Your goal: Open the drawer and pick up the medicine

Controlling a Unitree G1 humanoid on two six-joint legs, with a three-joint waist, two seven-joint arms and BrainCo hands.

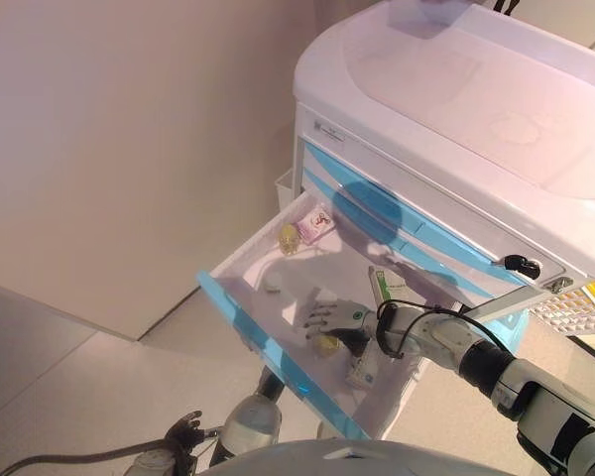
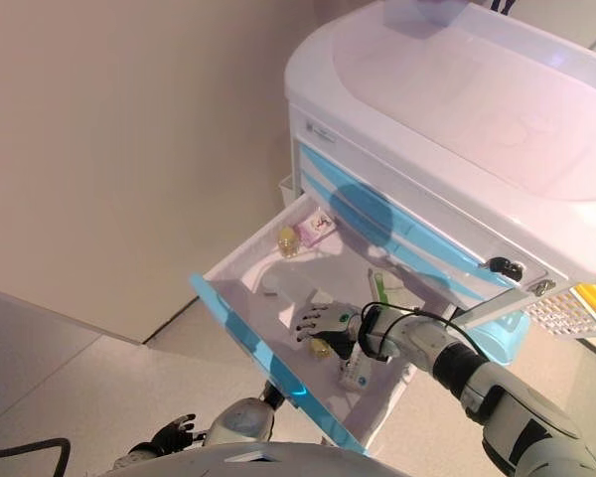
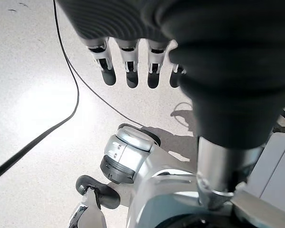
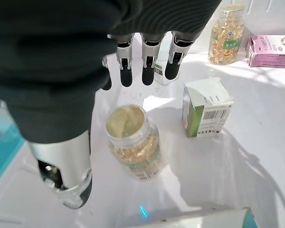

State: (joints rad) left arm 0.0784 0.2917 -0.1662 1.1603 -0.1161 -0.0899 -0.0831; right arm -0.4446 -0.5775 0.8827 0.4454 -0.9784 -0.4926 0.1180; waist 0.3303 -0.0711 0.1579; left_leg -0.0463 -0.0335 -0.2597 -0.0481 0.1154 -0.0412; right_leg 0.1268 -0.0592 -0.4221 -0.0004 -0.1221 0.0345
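— Fingers (image 4: 147, 71) of the right hand (image 2: 323, 323)?
— Straight and loose, holding nothing, above a pill jar (image 4: 133, 142) in the open drawer (image 1: 240, 312).
— Touching it?
— Can't tell. Left hand (image 3: 128, 61) hangs relaxed over the floor (image 3: 33, 95).

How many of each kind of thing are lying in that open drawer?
Jars of yellow capsules: 2
Pink box: 1
White and green boxes: 3
Small white pack: 1
Total: 7
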